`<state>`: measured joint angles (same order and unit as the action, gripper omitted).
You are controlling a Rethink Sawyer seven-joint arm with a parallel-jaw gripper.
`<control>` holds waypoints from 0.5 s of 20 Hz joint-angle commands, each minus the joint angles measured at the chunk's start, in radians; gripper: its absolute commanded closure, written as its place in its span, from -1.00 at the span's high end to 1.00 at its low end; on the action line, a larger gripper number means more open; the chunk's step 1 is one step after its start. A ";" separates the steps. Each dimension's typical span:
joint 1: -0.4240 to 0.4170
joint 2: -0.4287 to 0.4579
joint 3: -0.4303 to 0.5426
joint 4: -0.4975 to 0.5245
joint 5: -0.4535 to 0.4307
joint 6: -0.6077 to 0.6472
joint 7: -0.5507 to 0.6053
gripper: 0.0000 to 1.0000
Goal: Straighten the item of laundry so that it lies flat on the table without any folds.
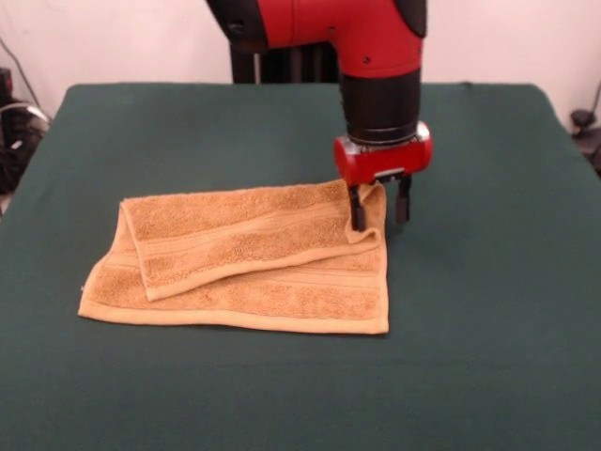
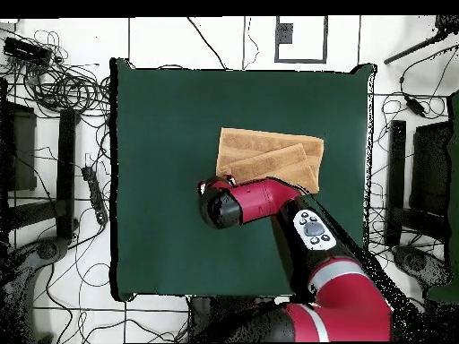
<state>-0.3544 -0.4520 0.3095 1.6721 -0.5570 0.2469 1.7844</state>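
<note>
Your folded terry hand towel (image 1: 235, 268) lies centre-counter (image 1: 488, 376), its top layer doubled over askew. At its 2 o'clock corner the gripper (image 1: 380, 209) stands spread, one finger against the raised cloth. Close carelessly and you could pinch both plush layers, dragging the whole towel instead of unfolding it.

In the overhead view the arm (image 2: 269, 202) hides the tool
</note>
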 commanded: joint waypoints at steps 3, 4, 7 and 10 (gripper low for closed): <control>-0.045 0.144 -0.015 0.038 -0.111 0.044 -0.059 1.00; -0.057 0.150 -0.006 0.040 -0.096 0.035 -0.044 1.00; -0.067 0.145 0.002 0.043 -0.082 0.027 -0.031 1.00; -0.084 0.125 0.018 0.060 -0.068 0.051 -0.038 1.00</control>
<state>-0.3749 -0.4510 0.3275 1.6811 -0.5605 0.2395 1.7846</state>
